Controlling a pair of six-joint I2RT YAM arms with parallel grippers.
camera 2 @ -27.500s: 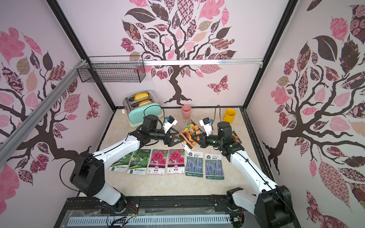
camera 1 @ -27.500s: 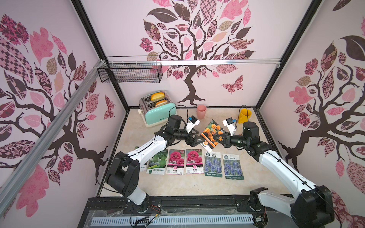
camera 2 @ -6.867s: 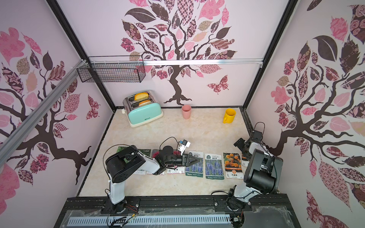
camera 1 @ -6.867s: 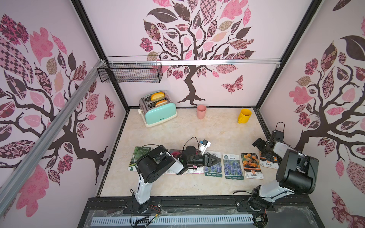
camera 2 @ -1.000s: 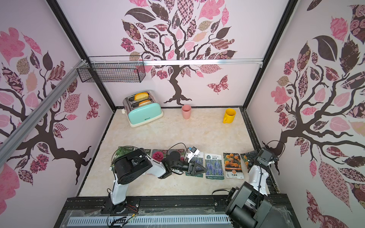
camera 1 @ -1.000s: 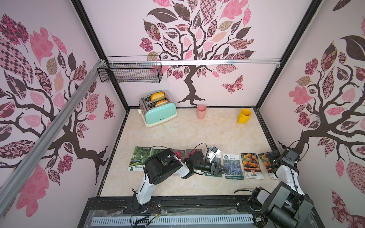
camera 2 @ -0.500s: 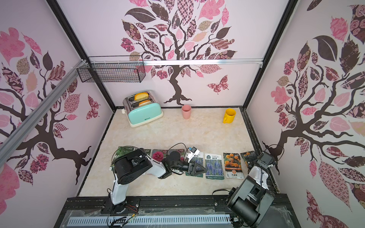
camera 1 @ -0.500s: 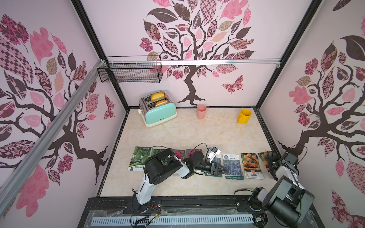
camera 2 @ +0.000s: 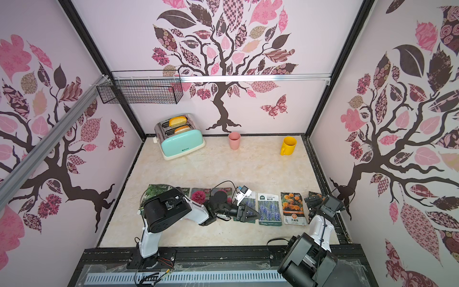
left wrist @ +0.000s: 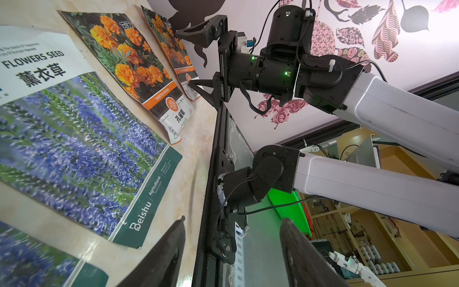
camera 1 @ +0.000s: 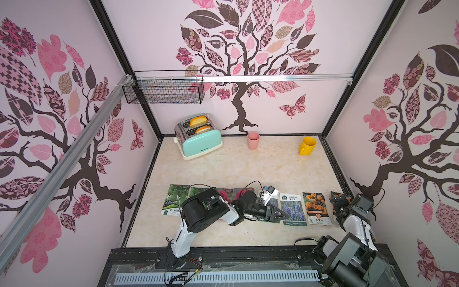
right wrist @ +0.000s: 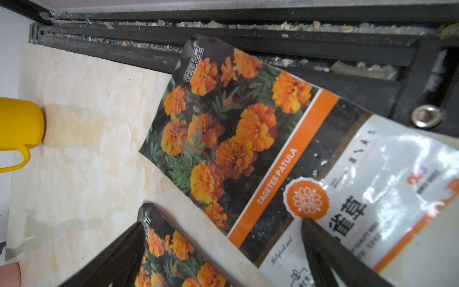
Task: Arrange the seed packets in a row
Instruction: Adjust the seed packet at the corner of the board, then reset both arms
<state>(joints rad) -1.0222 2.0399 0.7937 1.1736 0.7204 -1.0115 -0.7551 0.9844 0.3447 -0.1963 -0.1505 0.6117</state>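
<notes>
A cream, marble-patterned worktop (camera 1: pixel 248 171) is shown in both top views. Along its near side the seed packets (camera 1: pixel 293 210) are laid flat in a row, from a green gourd packet (camera 1: pixel 173 198) at one end to a marigold packet (right wrist: pixel 236 136) at the other, lapped partly over the black edge rail (right wrist: pixel 273 42). A mint toaster (camera 1: pixel 201 143), a pink cup (camera 1: pixel 253 140) and a yellow mug (camera 1: pixel 307 145) are stood at the back.

Glossy seed packets (camera 1: pixel 292 208) lie flat in a row.
</notes>
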